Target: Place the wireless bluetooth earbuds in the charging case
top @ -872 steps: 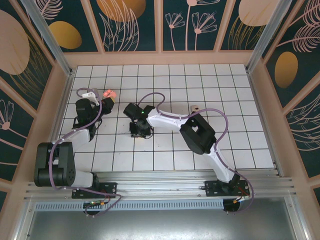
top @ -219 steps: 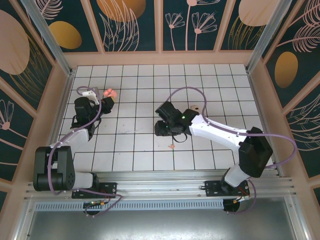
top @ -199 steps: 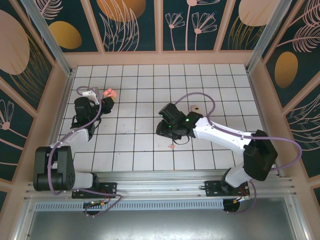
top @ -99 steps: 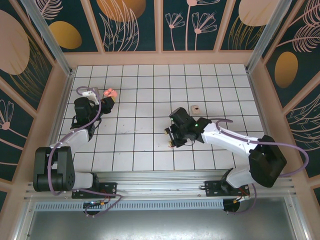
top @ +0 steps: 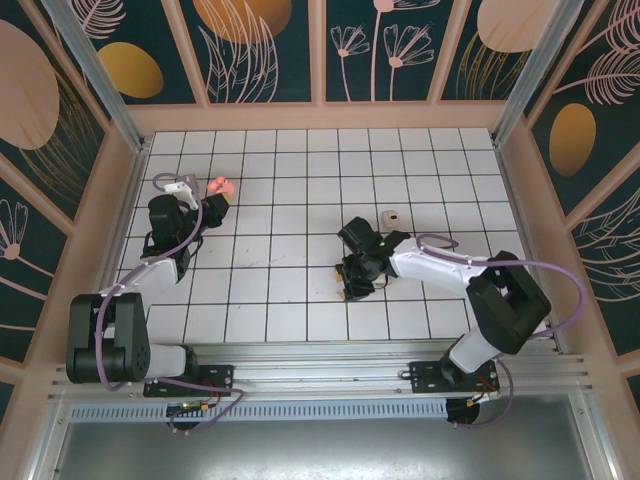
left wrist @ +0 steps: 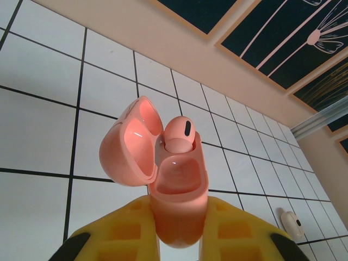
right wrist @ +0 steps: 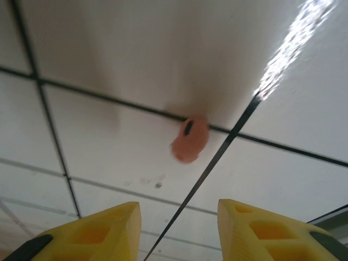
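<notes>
My left gripper [left wrist: 176, 220] is shut on the salmon-pink charging case [left wrist: 176, 190], held upright with its lid [left wrist: 133, 138] swung open to the left. One pink earbud [left wrist: 179, 133] sits in the case's far socket; the near socket is bare. In the top view the case [top: 219, 186] is at the far left, at the left gripper [top: 210, 202]. A second pink earbud [right wrist: 190, 139] lies on the white tiles by a black grout line. My right gripper [right wrist: 176, 217] hangs open just above and short of it, nothing between its yellow fingers [right wrist: 109, 228]. That gripper [top: 352, 283] is near the floor's middle.
A small pale rounded piece [top: 390, 217] with a dark slot lies on the tiles beyond the right gripper, and shows low at the right of the left wrist view [left wrist: 292, 223]. The tiled floor [top: 300, 160] is fenced by peach walls [top: 320, 115].
The right arm has swung right and toward the near edge, ending low over the loose earbud with jaws open. The left arm and case have not moved.
</notes>
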You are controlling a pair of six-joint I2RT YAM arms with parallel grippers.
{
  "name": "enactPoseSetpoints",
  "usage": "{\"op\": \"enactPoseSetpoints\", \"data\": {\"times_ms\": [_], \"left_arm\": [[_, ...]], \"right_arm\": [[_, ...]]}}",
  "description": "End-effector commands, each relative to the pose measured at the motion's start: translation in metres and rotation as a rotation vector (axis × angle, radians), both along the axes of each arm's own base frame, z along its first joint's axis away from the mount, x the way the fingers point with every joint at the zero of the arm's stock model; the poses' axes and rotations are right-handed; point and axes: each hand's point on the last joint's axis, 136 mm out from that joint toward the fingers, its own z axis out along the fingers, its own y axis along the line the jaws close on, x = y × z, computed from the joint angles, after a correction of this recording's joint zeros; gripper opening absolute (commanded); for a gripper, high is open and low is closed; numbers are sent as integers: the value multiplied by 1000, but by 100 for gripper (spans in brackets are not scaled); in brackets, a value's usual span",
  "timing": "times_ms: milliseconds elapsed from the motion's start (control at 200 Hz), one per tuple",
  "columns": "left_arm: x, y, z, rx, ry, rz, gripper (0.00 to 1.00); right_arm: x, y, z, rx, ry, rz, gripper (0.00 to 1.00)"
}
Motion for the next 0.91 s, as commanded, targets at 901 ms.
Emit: {"op": "enactPoseSetpoints", "data": {"times_ms": [901], "left_arm": [[4, 1, 0, -1, -14, -2, 7]], "right_arm": [[7, -12, -37, -69, 138, -48, 31]]}}
